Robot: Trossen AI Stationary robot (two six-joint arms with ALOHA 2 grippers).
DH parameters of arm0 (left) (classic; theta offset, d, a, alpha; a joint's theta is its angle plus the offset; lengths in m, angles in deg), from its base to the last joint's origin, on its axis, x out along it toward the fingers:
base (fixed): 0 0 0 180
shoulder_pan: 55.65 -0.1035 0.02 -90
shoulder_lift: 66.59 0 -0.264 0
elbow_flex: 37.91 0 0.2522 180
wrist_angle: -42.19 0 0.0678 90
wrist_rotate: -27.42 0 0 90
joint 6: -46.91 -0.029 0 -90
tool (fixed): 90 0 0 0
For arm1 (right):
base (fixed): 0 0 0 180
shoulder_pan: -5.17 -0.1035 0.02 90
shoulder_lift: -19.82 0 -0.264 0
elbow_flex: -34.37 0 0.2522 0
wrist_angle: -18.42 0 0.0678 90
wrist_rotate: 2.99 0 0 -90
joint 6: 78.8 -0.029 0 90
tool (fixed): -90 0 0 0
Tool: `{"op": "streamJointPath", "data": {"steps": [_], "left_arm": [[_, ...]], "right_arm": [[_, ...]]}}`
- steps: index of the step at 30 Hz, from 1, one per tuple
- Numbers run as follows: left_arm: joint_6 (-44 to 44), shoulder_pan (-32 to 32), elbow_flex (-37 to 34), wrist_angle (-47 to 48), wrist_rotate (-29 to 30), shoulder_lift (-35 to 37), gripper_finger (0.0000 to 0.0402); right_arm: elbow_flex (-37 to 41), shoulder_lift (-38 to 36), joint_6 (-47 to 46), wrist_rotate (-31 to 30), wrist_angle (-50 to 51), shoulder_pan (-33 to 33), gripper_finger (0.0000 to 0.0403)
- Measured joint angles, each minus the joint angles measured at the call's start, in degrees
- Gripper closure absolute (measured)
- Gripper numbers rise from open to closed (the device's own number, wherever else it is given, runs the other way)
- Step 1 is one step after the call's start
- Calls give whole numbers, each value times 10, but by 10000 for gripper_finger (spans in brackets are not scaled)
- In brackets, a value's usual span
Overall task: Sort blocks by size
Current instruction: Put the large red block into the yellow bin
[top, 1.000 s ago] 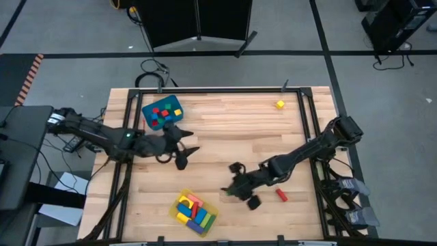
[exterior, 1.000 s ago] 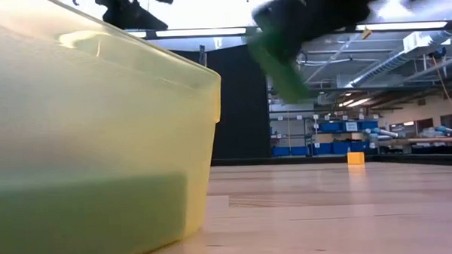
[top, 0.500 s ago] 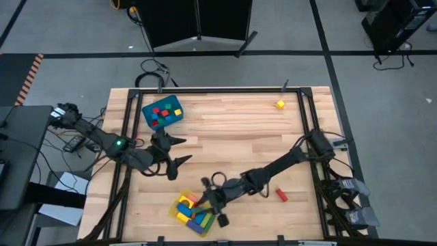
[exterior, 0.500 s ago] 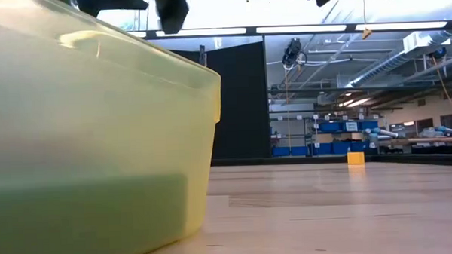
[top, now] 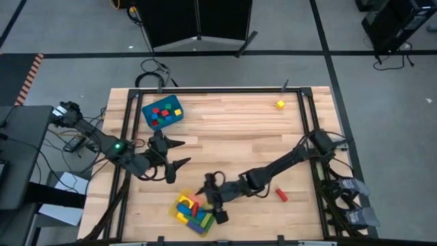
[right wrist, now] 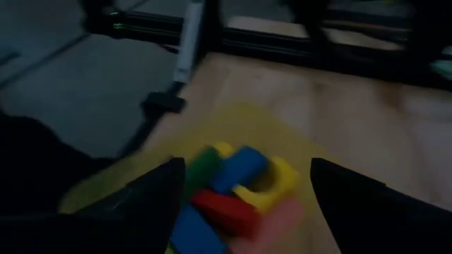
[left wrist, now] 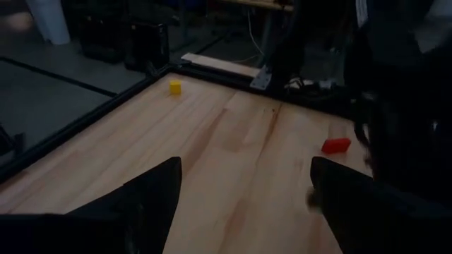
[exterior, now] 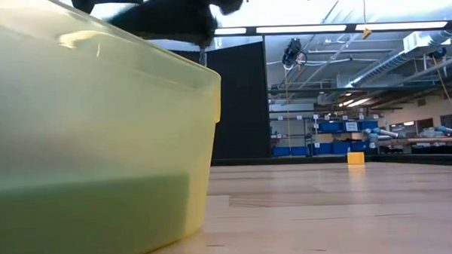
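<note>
Right gripper (top: pixel 213 203) hovering over right edge of translucent yellow plastic tray (top: pixel 179 199); fingers spread wide, holding nothing. Bar blocks (right wrist: pixel 229 187) lying directly below, about nine. Left gripper (top: pixel 176 154) waiting near left edge, fingers parted, empty. Loose: one red bar (top: pixel 280 195) nearer right arm, one yellow cube (top: pixel 280 104) at far edge. Blue bin (top: pixel 146 111) holding about seven cubes.

No text, label, brand, number or sign can be read in any of the views. The translucent yellow plastic tray (exterior: pixel 98 146), the blue plastic bin (top: pixel 162 113) and the small solid-coloured blocks (right wrist: pixel 236 187) all show plain, unmarked faces. The distant shelves of blue crates (exterior: pixel 339 127) in the low view are too small to make out any lettering.
</note>
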Motion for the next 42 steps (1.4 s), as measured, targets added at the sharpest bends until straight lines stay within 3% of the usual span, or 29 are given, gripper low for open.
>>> {"op": "streamJointPath", "data": {"steps": [5,9,13,17,24,28,35,42], "left_arm": [[1,0,0,-5,1,-26,81],[0,-1,0,-21,1,-61,81],[-8,-1,0,-30,0,-92,81],[-15,-12,0,-34,1,-111,81],[-19,-56,0,-64,-9,-138,81],[-43,-88,0,-106,-52,-163,81],[-92,-133,0,-180,-122,-210,81],[-107,-170,0,-210,-158,-226,81]], "right_arm": [[151,-110,-43,-74,-41,6,114],[268,-226,-136,-137,0,-3,130],[332,-327,-267,-179,163,-44,138],[334,-387,-415,-181,365,-93,148],[267,-393,-613,-138,649,-172,157],[230,-378,-707,-99,741,-200,156],[209,-337,-807,-36,769,-242,151],[209,-266,-831,-11,709,-256,105]]}}
